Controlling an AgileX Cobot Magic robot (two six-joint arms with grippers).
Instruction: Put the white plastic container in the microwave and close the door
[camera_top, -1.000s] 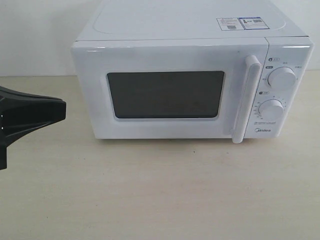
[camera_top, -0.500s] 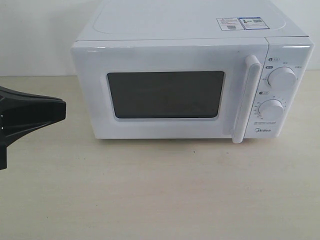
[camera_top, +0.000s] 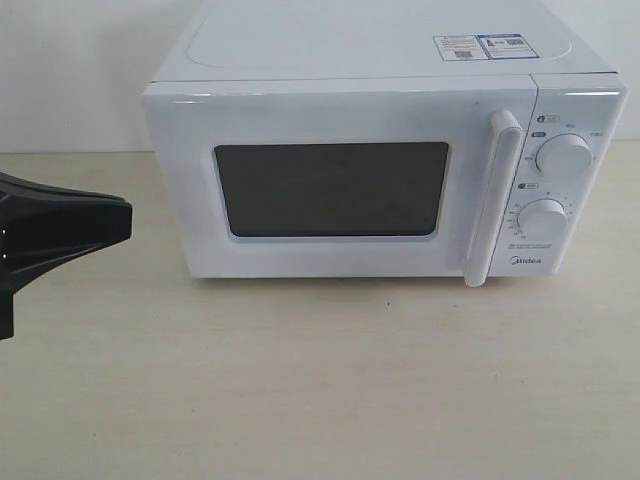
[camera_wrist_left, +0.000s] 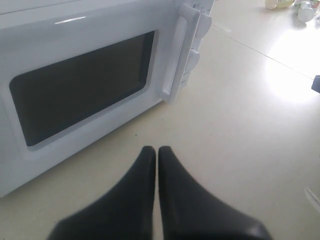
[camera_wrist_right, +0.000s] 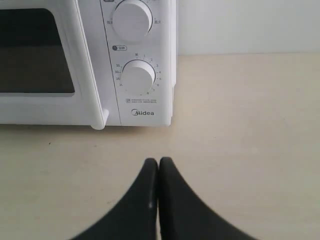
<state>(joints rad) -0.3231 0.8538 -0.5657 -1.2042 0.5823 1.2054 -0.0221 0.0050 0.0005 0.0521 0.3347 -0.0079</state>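
The microwave (camera_top: 386, 110) (door (camera_top: 335, 190) closed) stands on a table (camera_top: 320, 400).

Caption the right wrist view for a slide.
Shut, empty right hand faces the microwave, its door closed, near the lower dial.

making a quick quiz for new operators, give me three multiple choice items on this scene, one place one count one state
1. Where on the door is the handle? A top edge; B edge beside the dials; C edge far from the dials.
2. How many round dials has the microwave? A one; B three; C two.
3. The door is: A shut; B ajar; C wide open.
Answers: 1 B, the bar stands next to the dials; 2 C, one above the other; 3 A, it lies flush with the front.
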